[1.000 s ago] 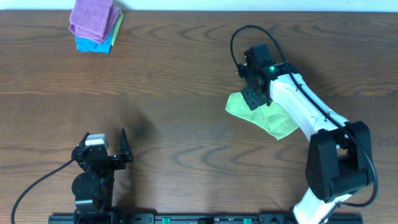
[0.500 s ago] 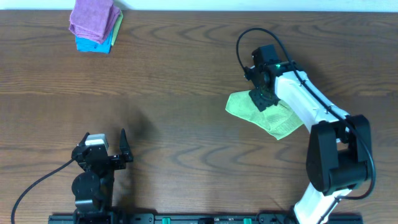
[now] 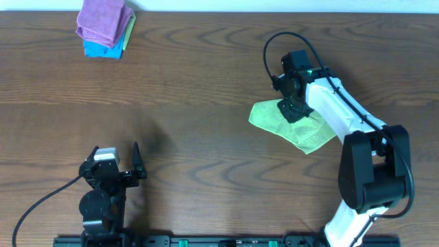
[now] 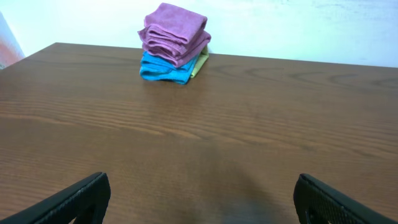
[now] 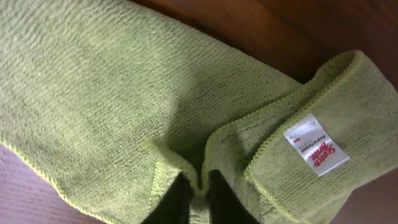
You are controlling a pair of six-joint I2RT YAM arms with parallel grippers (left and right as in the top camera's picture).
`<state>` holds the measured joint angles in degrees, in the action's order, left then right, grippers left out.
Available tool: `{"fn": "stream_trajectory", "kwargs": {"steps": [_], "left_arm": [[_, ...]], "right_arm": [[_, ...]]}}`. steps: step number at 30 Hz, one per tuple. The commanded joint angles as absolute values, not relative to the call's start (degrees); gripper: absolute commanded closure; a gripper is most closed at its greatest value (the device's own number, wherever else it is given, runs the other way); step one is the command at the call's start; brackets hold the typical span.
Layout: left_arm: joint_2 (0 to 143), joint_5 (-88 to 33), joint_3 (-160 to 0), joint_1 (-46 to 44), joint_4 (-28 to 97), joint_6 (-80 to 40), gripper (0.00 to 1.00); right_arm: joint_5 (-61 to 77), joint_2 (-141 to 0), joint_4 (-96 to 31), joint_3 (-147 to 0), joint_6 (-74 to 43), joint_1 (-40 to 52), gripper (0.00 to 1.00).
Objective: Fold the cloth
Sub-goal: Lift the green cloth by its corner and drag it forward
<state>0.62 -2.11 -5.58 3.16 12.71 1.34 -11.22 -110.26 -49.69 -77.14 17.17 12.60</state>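
Far left: stack of folded cloths point(image 3: 103, 29), untouched. Near left: left gripper point(image 4: 202, 202) wide open, empty, parked clear of the work. Right: cloth point(image 3: 264, 115) lies rumpled on the table point(image 3: 206, 103). The right gripper point(image 5: 198, 186) is closed, pinching a raised edge, presumably to lift it for folding.

Lime-green cloth point(image 3: 269, 116) with a white tag point(image 5: 316, 144) lettered in red, on a dark brown wood-grain desk point(image 3: 206, 82). Over there, a purple towel point(image 3: 103, 19) and a bright blue towel point(image 3: 101, 48).
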Motion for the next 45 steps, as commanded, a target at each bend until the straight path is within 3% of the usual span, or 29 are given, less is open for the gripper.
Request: {"fn": "stream_trajectory", "kwargs": {"steps": [1,10,28,39,45], "left_arm": [[0.32,-1.08,-3.95,2.87,13.17,1.74,0.05],[0.32,-1.06,-3.95,2.87,13.17,1.74,0.05],[0.32,-1.06,-3.95,2.87,13.17,1.74,0.05],[0.32,-1.06,-3.95,2.87,13.17,1.74,0.05],[0.32,-1.06,-3.95,2.87,13.17,1.74,0.05]], "right_arm": [[-11.09,-111.7,-49.71,-77.01,16.99,12.38,0.99],[-10.9,-111.77,-47.97,-79.75,14.74,14.26,0.99],[-8.75,-111.77,-40.18,-107.79,14.41,27.05,0.99],[-11.6,-110.5,-49.98,-119.68,14.46,26.3,0.99],[-16.12,-109.86,-60.51,-119.94,14.09,21.32,0.99]]}}
